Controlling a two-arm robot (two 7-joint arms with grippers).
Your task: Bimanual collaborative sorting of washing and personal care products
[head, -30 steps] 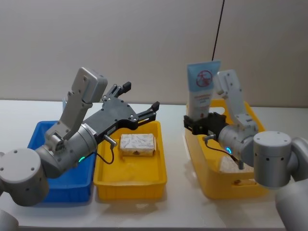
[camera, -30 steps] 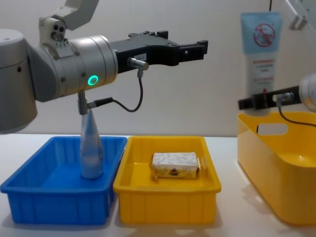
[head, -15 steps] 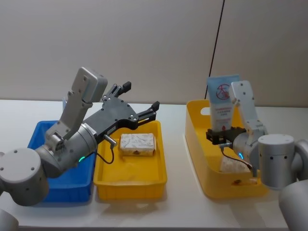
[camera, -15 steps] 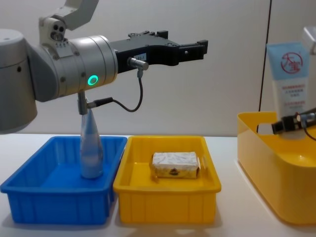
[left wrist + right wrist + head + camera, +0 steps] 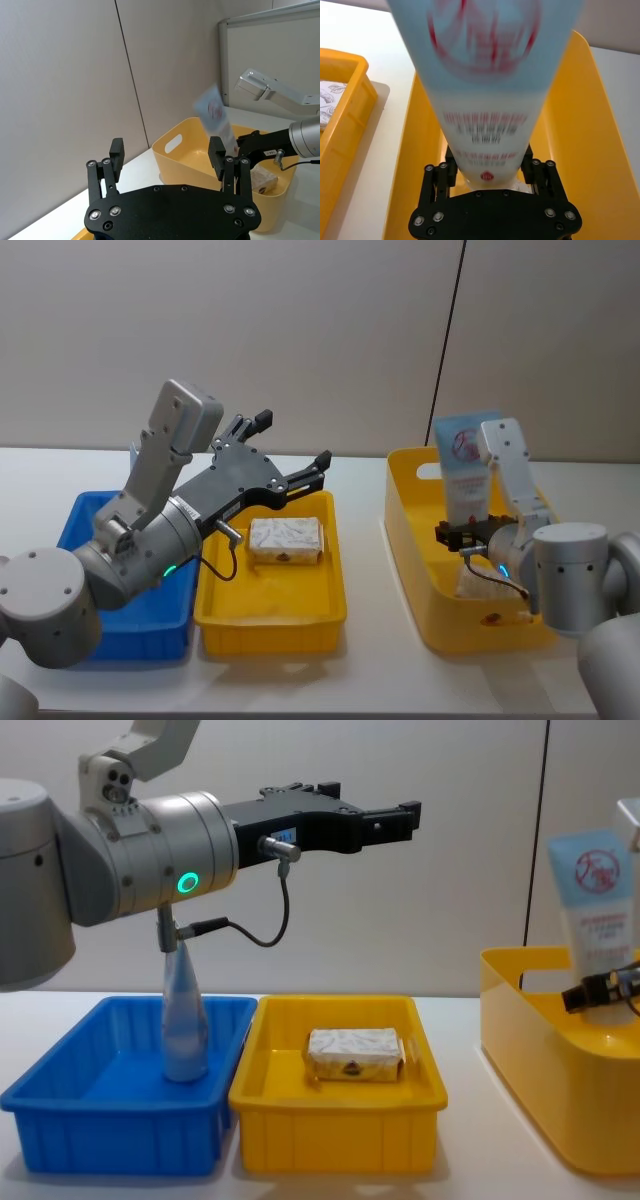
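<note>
My right gripper (image 5: 470,536) is shut on the base of a tall pale-blue pouch (image 5: 464,466) with a red round logo, holding it upright low inside the deep yellow bin (image 5: 440,625). In the right wrist view the pouch (image 5: 490,75) rises from between the fingers (image 5: 447,167). A white packet (image 5: 475,585) lies on that bin's floor. My left gripper (image 5: 290,455) hangs open and empty above the shallow yellow tray (image 5: 270,625), where a white marbled wrapped block (image 5: 286,540) lies. Another pointed pouch (image 5: 185,1020) stands in the blue bin (image 5: 60,1100).
The blue bin (image 5: 75,525), yellow tray and deep yellow bin stand in a row on the white table. A black cable hangs down the wall behind the deep bin. Bare table lies between tray and deep bin.
My right gripper has carried the pale-blue pouch to the right and down, from above the deep yellow bin's left rim into the bin. The left arm has not moved.
</note>
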